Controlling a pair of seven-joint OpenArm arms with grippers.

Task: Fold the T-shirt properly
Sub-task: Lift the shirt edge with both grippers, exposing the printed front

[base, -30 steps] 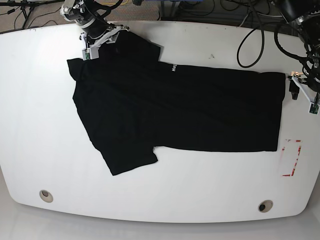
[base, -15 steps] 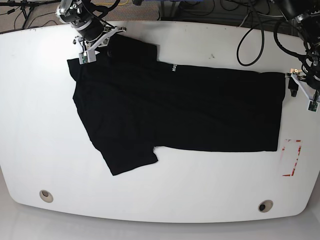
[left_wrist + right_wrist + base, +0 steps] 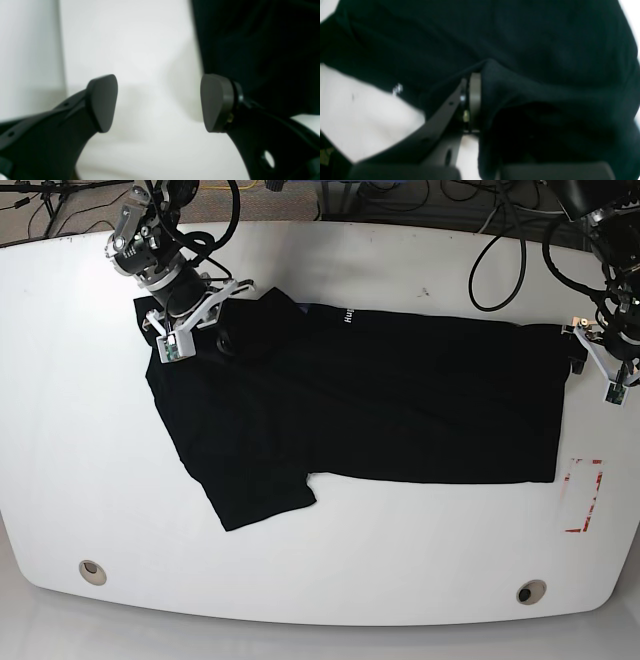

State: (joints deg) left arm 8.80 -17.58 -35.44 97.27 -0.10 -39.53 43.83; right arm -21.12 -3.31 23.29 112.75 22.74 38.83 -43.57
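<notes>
My right tool (image 3: 200,320) is clamped tight on a bunched fold of the T-shirt (image 3: 380,395), up at about ten o'clock on the white table (image 3: 330,580). In my right wrist view the black cloth rises in a ridge over the tool (image 3: 480,100), one gray pad (image 3: 475,100) showing beside the fold and the other buried under fabric. The T-shirt lies across the middle of the table, its body stretched toward three o'clock, one sleeve pointing down toward seven o'clock, and small white lettering (image 3: 347,317) sits on its far edge at about twelve o'clock. My left tool (image 3: 598,360) hangs at three o'clock, just beside the hem of the T-shirt, with its jaws spread wide and nothing between them. In the left wrist view my two dark pads (image 3: 102,102) stand well apart over bare table, and the black cloth edge (image 3: 255,50) lies behind the right-hand pad; I cannot tell whether that pad touches it. A red outlined mark (image 3: 585,495) sits on the table at about four o'clock, near the T-shirt's corner.
</notes>
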